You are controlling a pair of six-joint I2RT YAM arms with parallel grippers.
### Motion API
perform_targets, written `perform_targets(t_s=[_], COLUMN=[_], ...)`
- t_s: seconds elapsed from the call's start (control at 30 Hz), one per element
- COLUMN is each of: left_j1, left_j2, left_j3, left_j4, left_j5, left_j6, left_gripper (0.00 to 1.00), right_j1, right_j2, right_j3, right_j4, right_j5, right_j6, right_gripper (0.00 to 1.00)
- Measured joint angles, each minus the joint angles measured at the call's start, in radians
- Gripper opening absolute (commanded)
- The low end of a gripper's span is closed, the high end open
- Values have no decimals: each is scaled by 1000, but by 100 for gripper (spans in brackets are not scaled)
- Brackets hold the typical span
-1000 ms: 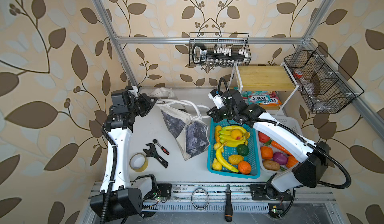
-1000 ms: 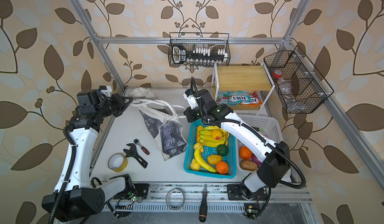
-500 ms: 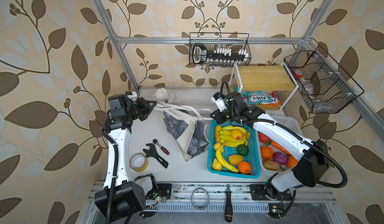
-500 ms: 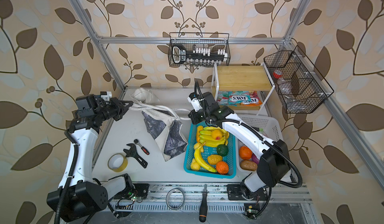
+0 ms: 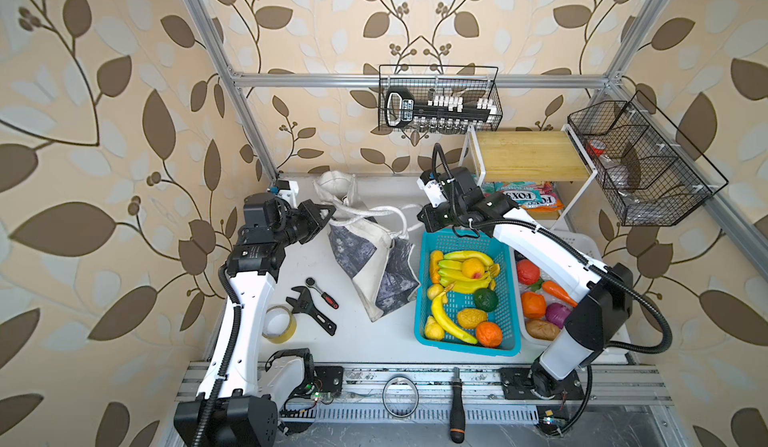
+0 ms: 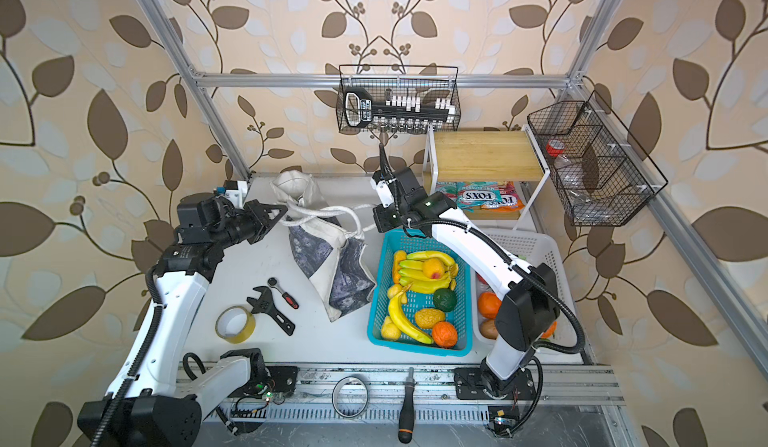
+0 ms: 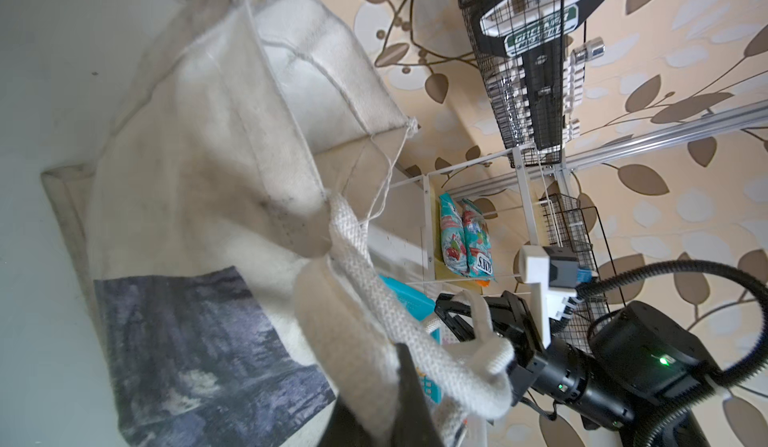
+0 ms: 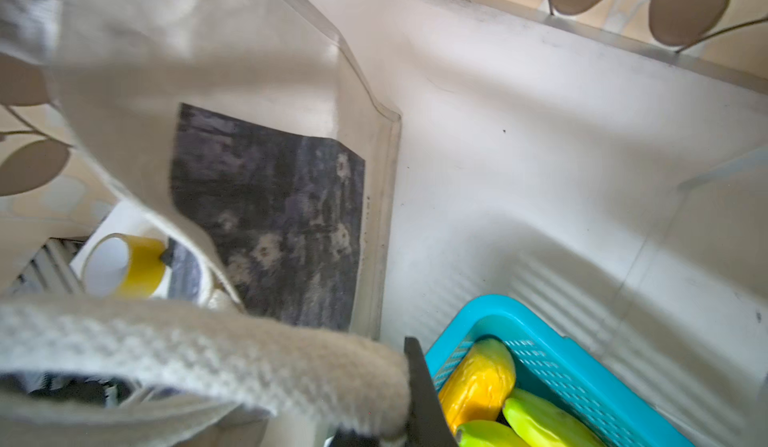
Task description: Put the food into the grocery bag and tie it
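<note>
Low in the frame, the blue basket (image 5: 457, 346) sat packed with toy fruit. Just left of it, mid-frame, the grocery bag (image 5: 374, 266) lay slumped. Higher up, the left gripper (image 5: 329, 212) and right gripper (image 5: 421, 218) were both clamped tight on its white strap handles (image 5: 376, 211), hanging slack between them!

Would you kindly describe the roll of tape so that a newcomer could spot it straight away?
Look at the front-left part of the white table in a top view. Beside the black adjustable wrench lies the tape roll, the only yellow-banded ring among dark tools.
</note>
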Motion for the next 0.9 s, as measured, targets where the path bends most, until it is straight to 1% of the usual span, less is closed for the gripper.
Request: perform_targets(t_s=[0.07,0.13,0.2,0.23,0.27,0.33,0.4,0.57,0.7,0.8,0.87,0.9], left_j1=[76,202,307,341,356,365,365,365,365,358,320,285], left_j2=[-8,-8,6,25,41,76,97,119,112,109,111,112], left_j3=[-1,-23,-41,-40,-37,-36,-35,-18,-19,-47,-55,-55], left_j4=[8,43,43,37,34,53,61,49,19,26,9,4], left_j5=[60,183,306,353,382,426,444,441,419,403,351,305], left_j6=[-16,-87,-162,-188,-207,-255,-276,-264,-210,-180,-140,-114], left_gripper=[0,0,0,0,0,0,0,0,0,0,0,0], right_j1=[-2,-2,2,3,4,4,4,4,3,-5,-16,-25], right_j2=[17,24,24,23,22,14,2,-57,-140,-167,-166,-164], right_j3=[-19,-51,-77,-92,-108,-153,-191,-226,-267,-274,-274,-274], right_j4=[-26,-21,8,28,47,85,111,126,135,142,147,146], right_j5=[21,23,13,11,11,9,8,8,8,9,10,13], right_j6=[0,5,13,16,18,24,30,39,42,42,41,41], right_gripper=[0,0,0,0,0,0,0,0,0,0,0,0])
